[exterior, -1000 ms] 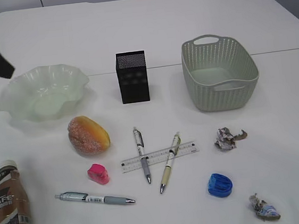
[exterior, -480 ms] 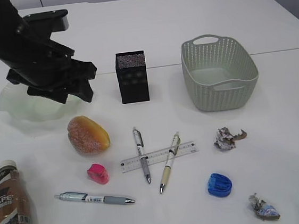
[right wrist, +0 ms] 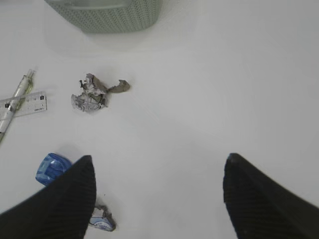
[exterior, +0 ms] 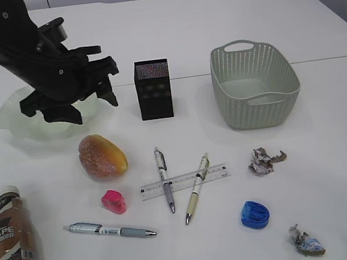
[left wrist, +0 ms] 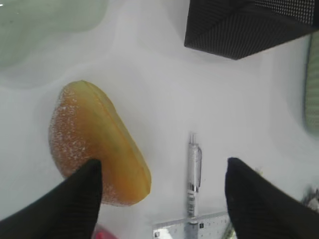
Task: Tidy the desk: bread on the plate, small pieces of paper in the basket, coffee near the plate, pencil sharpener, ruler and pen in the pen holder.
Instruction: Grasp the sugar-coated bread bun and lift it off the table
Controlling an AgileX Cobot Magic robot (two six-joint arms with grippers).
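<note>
White desk: plain smooth tabletop with one thin seam across it; everything lies on it.
Left arm: my black left gripper hangs tilted over the plate and near the bread, fingers spread wide and holding nothing; in the left wrist view the left fingertip overlaps the bun's edge, contact I cannot tell.
Right arm: my right gripper hovers over bare desk near the paper scraps, fingers wide apart, empty.
Basket: one, grey-green perforated plastic, rectangular, cut-out handles, far right.
Plate: one, pale green translucent dish, wavy rim, far left, partly behind my arm.
Pen holder: one, black square mesh box, upright between plate and basket.
Coffee: one brown bottle, white cap, at the near left edge, well apart from the plate.
Bread: one oval bun, orange-brown, sugar-dusted, on the desk just in front of the plate.
Ruler: one, flat translucent white, under two crossing pens.
Pens: three; two across the ruler, one alone nearer.
Paper pieces: two crumpled wads, right side.
Sharpeners: two, one pink, one blue.
</note>
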